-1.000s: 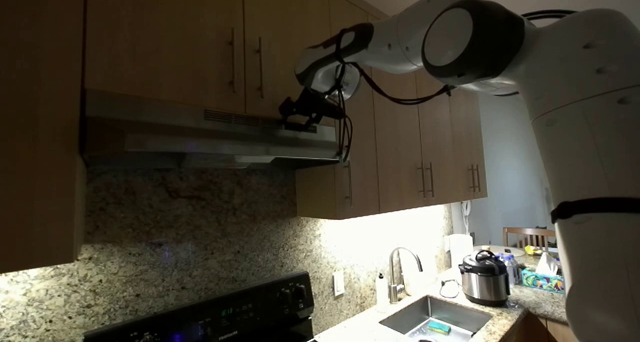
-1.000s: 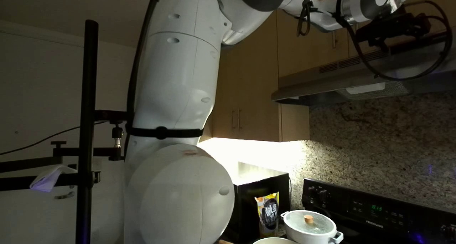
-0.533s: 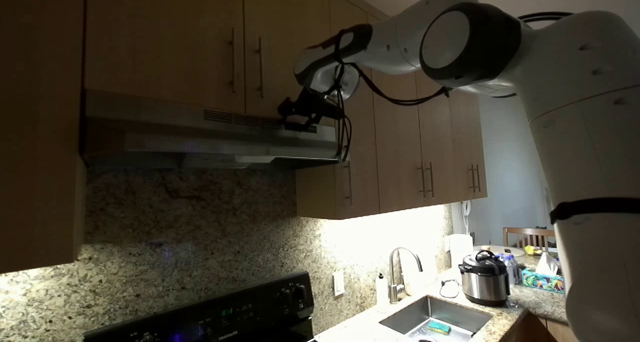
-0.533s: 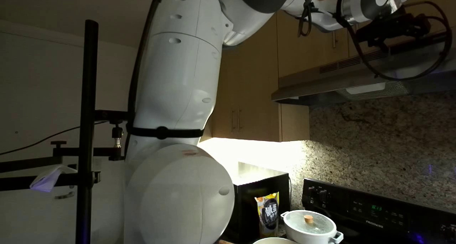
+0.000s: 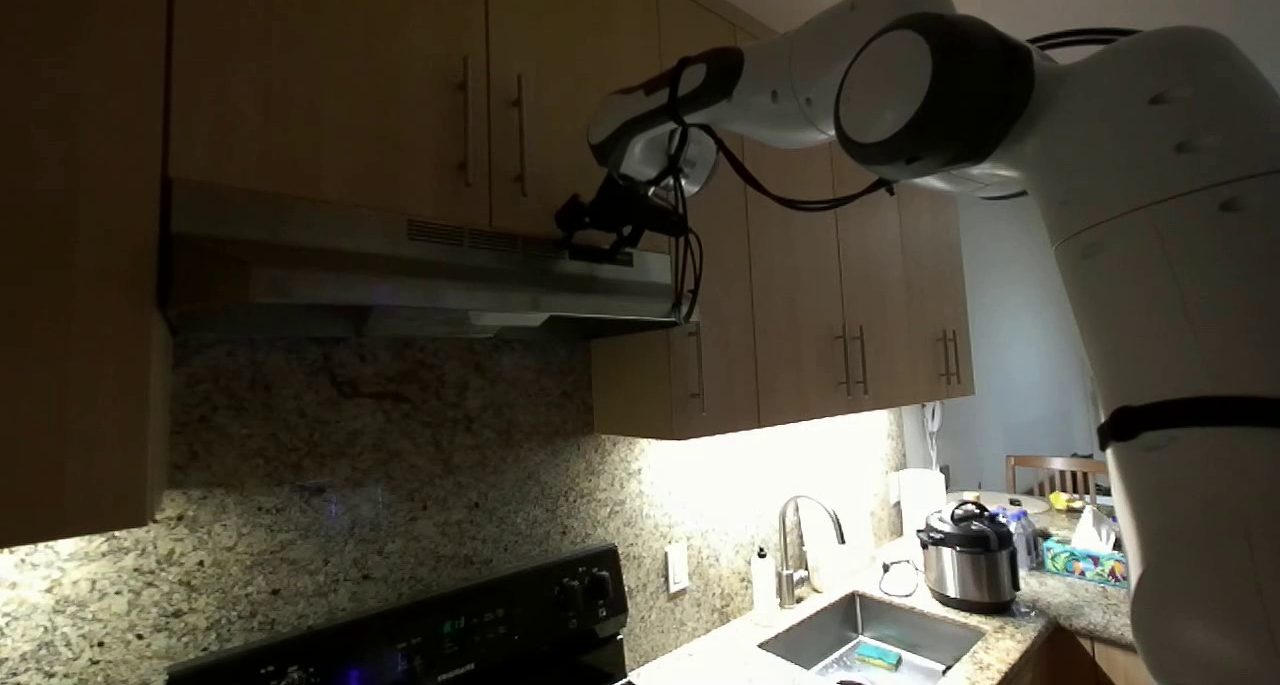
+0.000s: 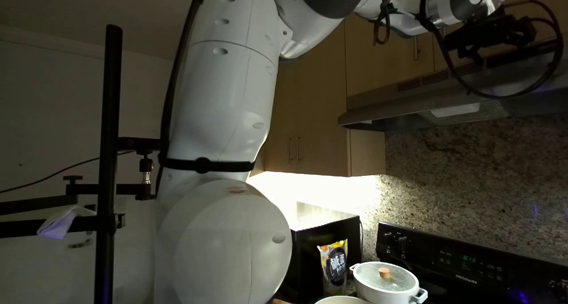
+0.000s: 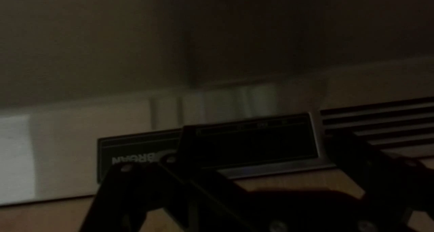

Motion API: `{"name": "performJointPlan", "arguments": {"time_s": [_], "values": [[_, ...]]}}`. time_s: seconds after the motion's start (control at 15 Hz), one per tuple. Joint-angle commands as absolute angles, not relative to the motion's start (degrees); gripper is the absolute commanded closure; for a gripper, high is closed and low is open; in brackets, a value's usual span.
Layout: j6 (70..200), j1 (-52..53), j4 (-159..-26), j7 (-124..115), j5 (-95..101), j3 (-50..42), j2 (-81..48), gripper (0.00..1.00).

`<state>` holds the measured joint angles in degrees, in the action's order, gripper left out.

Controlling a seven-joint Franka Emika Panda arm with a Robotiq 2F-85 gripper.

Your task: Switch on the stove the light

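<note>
The gripper has its bare jaws spread wide; in the wrist view the dark control panel of the range hood shows in the gap, though whether the tips touch it cannot be told. The gripper hides part of that panel, and vent slots sit at 3 o'clock from the gap. In an exterior view the hood light is a pale pane on the underside, at 7 o'clock from the gripper, while a black cable loops across the hood's front. The stove lies below, its display lit green. Near it a white pot bears a glass lid, its contents unclear; a printed bag stands between 9 and 10 o'clock from the pot. In an exterior view the sink holds a sponge, with a lidded multicooker at 2 o'clock from it.
</note>
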<state>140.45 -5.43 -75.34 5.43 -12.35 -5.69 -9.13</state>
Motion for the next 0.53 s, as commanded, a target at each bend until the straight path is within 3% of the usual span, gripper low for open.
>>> {"name": "performJointPlan", "arguments": {"time_s": [0.0, 0.47], "values": [[140.1, -5.6, -71.6, 7.6, -14.6, -4.8, -12.0, 0.00], [138.3, -5.1, -70.2, 7.7, -14.5, -4.3, -12.5, 0.00]]}}
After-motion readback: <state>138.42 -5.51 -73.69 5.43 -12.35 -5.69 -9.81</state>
